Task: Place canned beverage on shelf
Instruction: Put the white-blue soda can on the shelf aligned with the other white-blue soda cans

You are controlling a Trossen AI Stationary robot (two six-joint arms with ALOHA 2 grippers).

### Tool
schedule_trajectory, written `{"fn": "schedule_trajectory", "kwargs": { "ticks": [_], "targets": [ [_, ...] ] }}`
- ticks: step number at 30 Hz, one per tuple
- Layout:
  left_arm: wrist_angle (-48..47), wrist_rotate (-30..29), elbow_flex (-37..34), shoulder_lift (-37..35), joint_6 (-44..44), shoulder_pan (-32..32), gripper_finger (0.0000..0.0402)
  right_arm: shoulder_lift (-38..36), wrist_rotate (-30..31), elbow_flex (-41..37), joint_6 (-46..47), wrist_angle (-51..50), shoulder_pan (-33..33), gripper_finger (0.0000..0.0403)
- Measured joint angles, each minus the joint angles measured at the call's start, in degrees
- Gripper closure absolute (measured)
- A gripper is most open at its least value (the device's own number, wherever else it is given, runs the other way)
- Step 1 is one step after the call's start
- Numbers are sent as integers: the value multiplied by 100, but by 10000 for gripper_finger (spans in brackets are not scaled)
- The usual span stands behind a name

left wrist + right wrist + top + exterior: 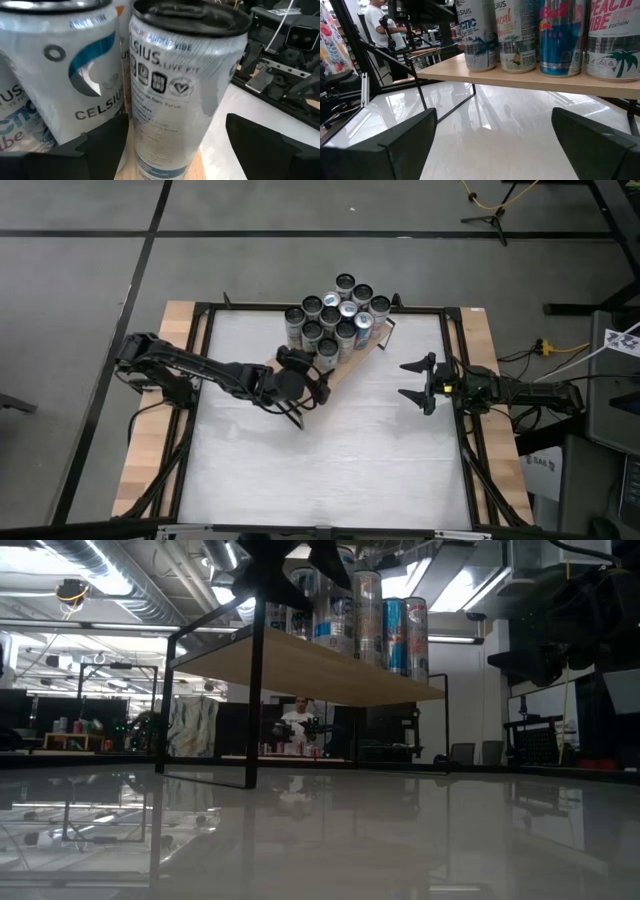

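The shelf (300, 665) stood raised on thin black frame legs above the glossy white tabletop (320, 840), its light-brown board running from about ten o'clock toward three o'clock. A cluster of cans (365, 615) stood upright on it near twelve o'clock, close together. A dark arm part (275, 560) hung over the cans at the top edge. Beneath the board, far back in the room, a person (298, 725) was visible.
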Motion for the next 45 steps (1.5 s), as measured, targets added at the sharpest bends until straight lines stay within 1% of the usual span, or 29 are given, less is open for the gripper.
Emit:
{"fn": "schedule_trajectory", "kwargs": {
  "ticks": [15,30,35,42,45],
  "targets": [
    [62,-107,-1,45,4,63,74,-2,-1,0,0,-15,0,15],
    [-86,-553,-1,45,8,-5,74,-1,-1,2,0,-24,2,15],
    [-75,-568,-1,45,8,-84,74,0,-1,2,1,-26,1,15],
    [414,-566,-1,36,52,-300,74,-1,-1,2,2,-28,0,15],
    [763,-581,-1,14,321,-410,74,-2,-1,2,0,-28,0,15]
  ]
}}
